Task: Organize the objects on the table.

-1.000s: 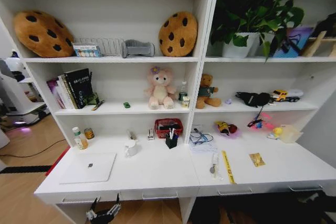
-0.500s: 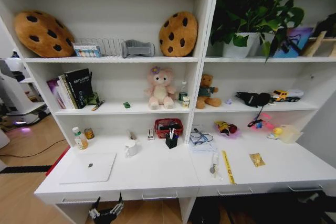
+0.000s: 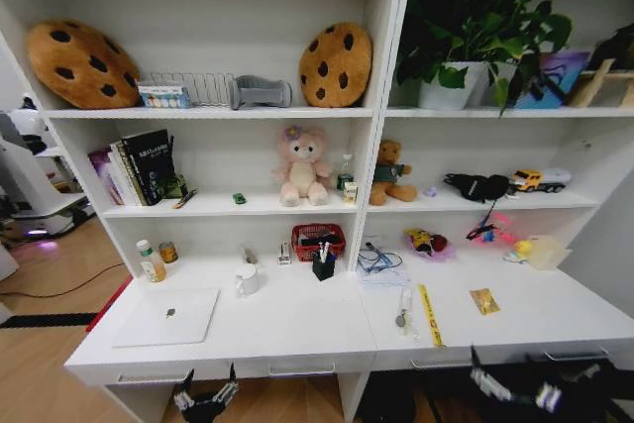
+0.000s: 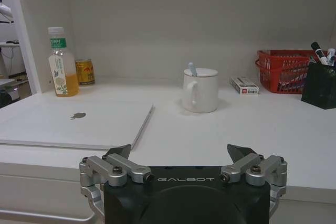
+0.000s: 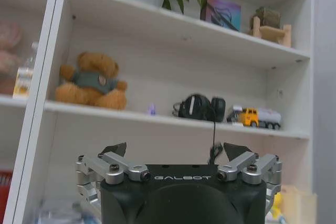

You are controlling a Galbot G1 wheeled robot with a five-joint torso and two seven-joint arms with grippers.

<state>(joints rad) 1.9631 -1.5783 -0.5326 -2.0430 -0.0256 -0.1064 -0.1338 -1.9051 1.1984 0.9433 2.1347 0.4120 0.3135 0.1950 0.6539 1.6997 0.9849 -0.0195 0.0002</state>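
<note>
The left gripper [image 3: 205, 401] hung low at the bottom of the head view, in front of the long white desk [image 3: 297, 329], with its fingers spread wide and holding nothing. The right gripper [image 3: 510, 387] sat at the bottom right, in front of the desk and well above the height of its top, also wide open and empty. The silver laptop [image 3: 166, 316] lay shut on the left part of the desk. The yellow ruler [image 3: 430, 313] lay on the right part, and the pens [image 3: 323, 253] stood in a black cup near the middle.
</note>
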